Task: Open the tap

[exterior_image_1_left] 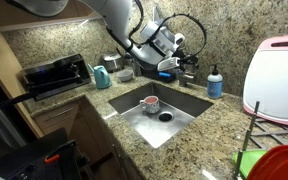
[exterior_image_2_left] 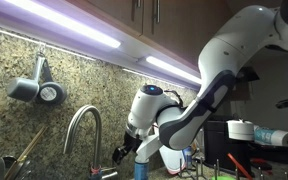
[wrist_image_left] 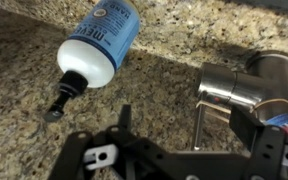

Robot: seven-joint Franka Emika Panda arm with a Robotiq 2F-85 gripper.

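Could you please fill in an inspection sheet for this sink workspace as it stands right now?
Surface: speckled granite countertop around a steel sink; a cup sits in the basin.
Job's things: chrome tap behind the sink; no water seen running.
Clutter: blue-and-white soap bottle beside the tap, teal pitcher, black toaster oven, red plate by a dish rack.
Grippers: gripper open, hovering at the tap's base; contact cannot be told.
Cables: black cable looped around the robot's wrist.
Surroundings: under-cabinet lights, granite backsplash.
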